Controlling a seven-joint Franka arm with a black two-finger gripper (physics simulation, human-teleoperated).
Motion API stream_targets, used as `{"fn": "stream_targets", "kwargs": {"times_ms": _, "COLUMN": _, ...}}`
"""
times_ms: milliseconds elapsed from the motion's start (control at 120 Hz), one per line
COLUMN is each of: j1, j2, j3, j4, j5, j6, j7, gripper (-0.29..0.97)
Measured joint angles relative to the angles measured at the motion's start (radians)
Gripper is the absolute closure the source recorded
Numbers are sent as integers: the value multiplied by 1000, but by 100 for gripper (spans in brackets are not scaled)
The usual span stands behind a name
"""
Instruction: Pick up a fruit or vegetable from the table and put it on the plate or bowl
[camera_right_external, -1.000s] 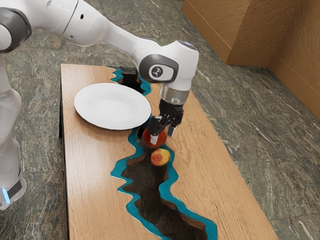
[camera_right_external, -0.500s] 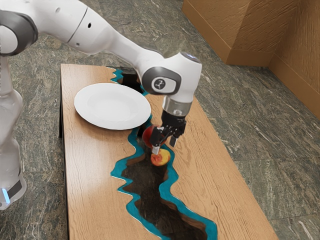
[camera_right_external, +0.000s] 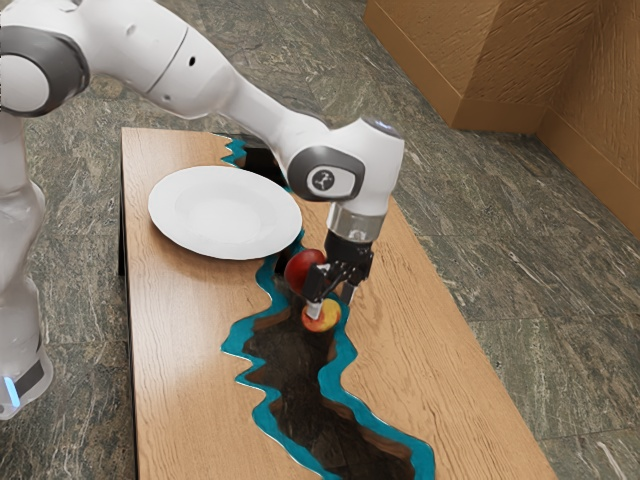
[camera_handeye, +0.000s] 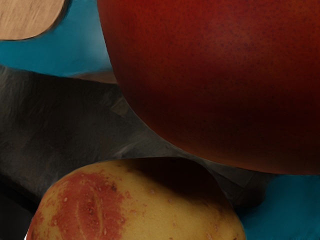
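A yellow fruit with red blush (camera_right_external: 325, 318) (camera_handeye: 135, 205) lies on the dark resin strip of the table, close beside a dark red apple (camera_right_external: 302, 269) (camera_handeye: 220, 80). My gripper (camera_right_external: 332, 301) hangs directly over the yellow fruit, open, its fingers pointing down. One fingertip (camera_right_external: 314, 309) reaches the fruit's top edge on the apple side, while the other stands a little higher on the far side. The white plate (camera_right_external: 225, 211) rests on the wood beyond the apple, at the exterior view's left, with nothing on it.
The wooden table (camera_right_external: 430, 350) has a dark strip edged in blue resin (camera_right_external: 300, 400) running along its middle. Marble floor surrounds it, and wooden panels (camera_right_external: 500, 60) stand at the upper right.
My hand has moved down and toward the table's near end, from above the red apple to over the yellow fruit. Neither fruit has moved.
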Motion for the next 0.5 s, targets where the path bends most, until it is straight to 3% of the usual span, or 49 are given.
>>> {"fn": "stream_targets", "kwargs": {"times_ms": 500, "j1": -8, "j2": 19, "j3": 1, "j4": -32, "j5": -41, "j6": 45, "j7": 17, "gripper": 0}}
